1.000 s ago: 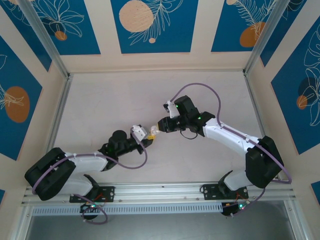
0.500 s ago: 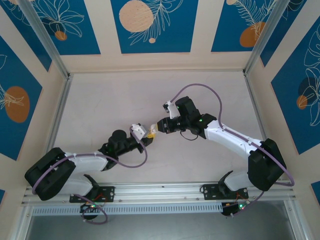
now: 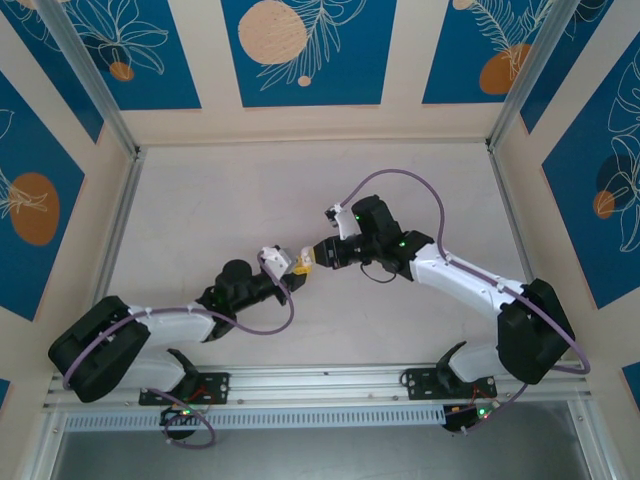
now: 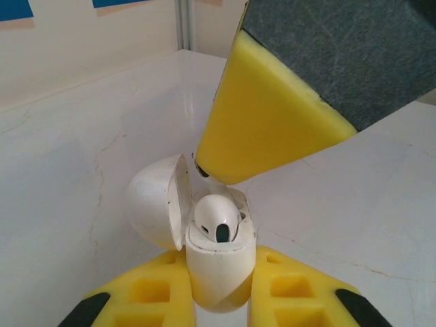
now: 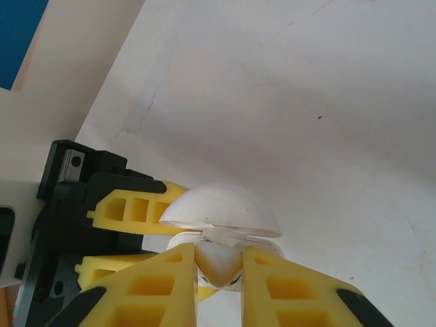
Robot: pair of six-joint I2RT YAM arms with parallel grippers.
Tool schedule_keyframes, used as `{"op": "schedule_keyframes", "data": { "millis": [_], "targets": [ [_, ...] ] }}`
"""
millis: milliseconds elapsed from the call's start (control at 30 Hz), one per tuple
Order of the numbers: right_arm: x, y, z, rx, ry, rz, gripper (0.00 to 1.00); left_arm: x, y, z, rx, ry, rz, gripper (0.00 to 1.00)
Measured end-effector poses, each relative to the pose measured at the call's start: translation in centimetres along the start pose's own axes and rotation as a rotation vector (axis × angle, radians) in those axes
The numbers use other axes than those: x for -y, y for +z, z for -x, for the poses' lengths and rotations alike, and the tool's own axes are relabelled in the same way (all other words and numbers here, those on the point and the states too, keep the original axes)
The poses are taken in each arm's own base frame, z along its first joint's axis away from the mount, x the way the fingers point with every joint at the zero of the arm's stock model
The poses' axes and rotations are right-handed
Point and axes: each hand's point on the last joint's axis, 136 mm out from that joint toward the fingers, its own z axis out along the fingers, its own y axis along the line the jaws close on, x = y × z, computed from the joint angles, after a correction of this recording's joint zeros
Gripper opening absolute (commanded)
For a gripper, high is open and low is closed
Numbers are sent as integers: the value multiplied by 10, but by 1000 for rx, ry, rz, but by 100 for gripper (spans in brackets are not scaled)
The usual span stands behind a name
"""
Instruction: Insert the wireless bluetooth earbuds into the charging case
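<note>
Earbud [image 5: 216,266] pinched in your right gripper [image 5: 218,253]: be easing it straight into the charging case [image 4: 218,279] your left gripper [image 4: 218,257] is clamping.

Your yellow left fingers [image 4: 153,296] pinch the glossy white charging case [image 4: 219,269], lid [image 4: 153,208] open leftward; white earbud [image 4: 216,216] sits inside, just under the yellow right finger [image 4: 266,129].

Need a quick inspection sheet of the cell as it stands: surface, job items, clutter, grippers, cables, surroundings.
Surface: pale marbled table, faint veins.
Job's things: white case, lid open, one earbud seated; second earbud at its mouth.
Clutter: nothing seen.
Grippers: left gripper shut on case; right gripper shut on second earbud.
Cables: purple cable looped over each arm.
Surroundings: blue-and-cream wall panels; metal rail at near edge.
</note>
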Motion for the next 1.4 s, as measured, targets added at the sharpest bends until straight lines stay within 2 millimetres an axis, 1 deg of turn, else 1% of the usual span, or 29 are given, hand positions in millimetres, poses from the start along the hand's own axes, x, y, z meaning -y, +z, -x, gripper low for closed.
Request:
{"op": "schedule_keyframes", "data": {
  "millis": [167, 433, 667, 767, 1000, 1200, 1400],
  "targets": [
    [-8, -5, 2, 6, -60, 39, 21, 1, -3, 8, 23, 6, -4, 17],
    [-14, -8, 1, 3, -114, 79, 23, 3, -5, 12, 31, 8, -13, 18],
    [-17, -8, -4, -18, -120, 96, 33, 5, -6, 16, 39, 11, -24, 18],
    [-18, -9, -4, -21, -120, 104, 35, 6, -7, 15, 36, 11, -27, 18],
    [-19, -10, -4, -22, -119, 107, 46, 7, -8, 15, 31, 12, -30, 18],
    [-25, -26, -1, 0, -121, 100, 50, 7, -9, 22, 55, 19, -29, 18],
    [-35, -49, 14, 57, -129, 104, 51, 7, -10, 23, 57, 20, -29, 18]
  ]
}}
